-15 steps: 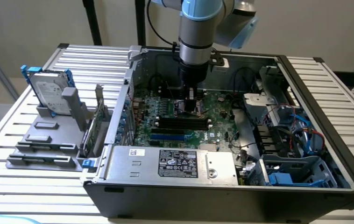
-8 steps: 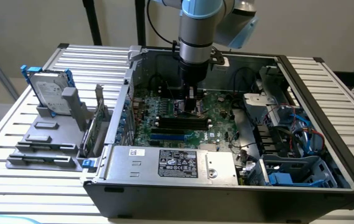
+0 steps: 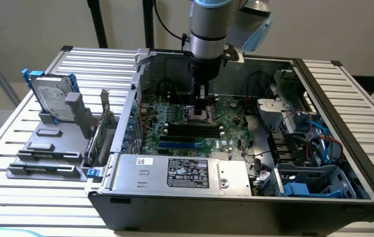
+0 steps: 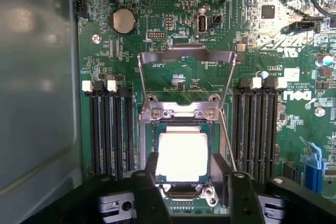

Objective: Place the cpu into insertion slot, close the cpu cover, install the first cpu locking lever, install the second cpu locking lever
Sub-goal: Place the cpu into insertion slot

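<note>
Gripper straddling the seated chip, cover up

We see the black two-fingered gripper (image 4: 191, 177) spread wide down inside the open grey computer case (image 3: 240, 212). The small flat square cpu (image 4: 184, 156), pale tan-gold on its face, lies between its jaws in the square silver-rimmed insertion slot (image 4: 181, 113) on the green motherboard (image 4: 262, 40); whether the jaws touch its edges we cannot tell. Beyond the gripper the thin silver-grey windowed cpu cover (image 4: 186, 56) stands raised on its hinge, and long black memory slots (image 4: 107, 129) run to either side. We judge the chip light, stiff and fragile, best held by two opposite edges and kept level. The cover looks springy sheet metal, best pushed at its free far bar.
</note>
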### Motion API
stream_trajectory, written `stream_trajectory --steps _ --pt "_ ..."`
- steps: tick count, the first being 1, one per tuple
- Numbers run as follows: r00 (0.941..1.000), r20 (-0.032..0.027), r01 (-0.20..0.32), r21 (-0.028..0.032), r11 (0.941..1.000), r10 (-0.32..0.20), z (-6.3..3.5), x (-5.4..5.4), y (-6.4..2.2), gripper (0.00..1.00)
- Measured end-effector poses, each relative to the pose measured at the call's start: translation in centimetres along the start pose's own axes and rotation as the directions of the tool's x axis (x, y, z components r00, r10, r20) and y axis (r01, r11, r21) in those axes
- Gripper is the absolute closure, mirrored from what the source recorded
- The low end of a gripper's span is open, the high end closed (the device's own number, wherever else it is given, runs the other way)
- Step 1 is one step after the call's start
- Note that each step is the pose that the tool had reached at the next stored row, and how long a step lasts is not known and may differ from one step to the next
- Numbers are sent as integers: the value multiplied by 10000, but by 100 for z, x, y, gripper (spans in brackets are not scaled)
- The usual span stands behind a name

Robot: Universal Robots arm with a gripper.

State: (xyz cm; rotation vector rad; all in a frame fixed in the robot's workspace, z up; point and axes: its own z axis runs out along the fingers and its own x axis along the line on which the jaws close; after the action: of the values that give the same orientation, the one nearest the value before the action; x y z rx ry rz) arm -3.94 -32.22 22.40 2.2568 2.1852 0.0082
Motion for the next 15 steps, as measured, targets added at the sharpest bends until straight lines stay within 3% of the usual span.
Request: stream_trajectory --steps 1,3,4,7,8,9,15 --pt "10000 -8 -1 0 10000 1 -18 -11 -20 52" --pt "10000 -12 0 1 10000 0 -39 -36 -87 64" --pt "10000 -13 0 1 10000 0 -45 -47 -131 64" --pt "10000 -18 -1 1 10000 1 -63 -79 -265 82" --pt "10000 -20 -1 1 10000 1 -72 -88 -301 82" --pt "10000 -24 -1 1 10000 1 -80 -93 -325 88" --pt "10000 -25 -1 2 10000 1 -82 -94 -334 89"
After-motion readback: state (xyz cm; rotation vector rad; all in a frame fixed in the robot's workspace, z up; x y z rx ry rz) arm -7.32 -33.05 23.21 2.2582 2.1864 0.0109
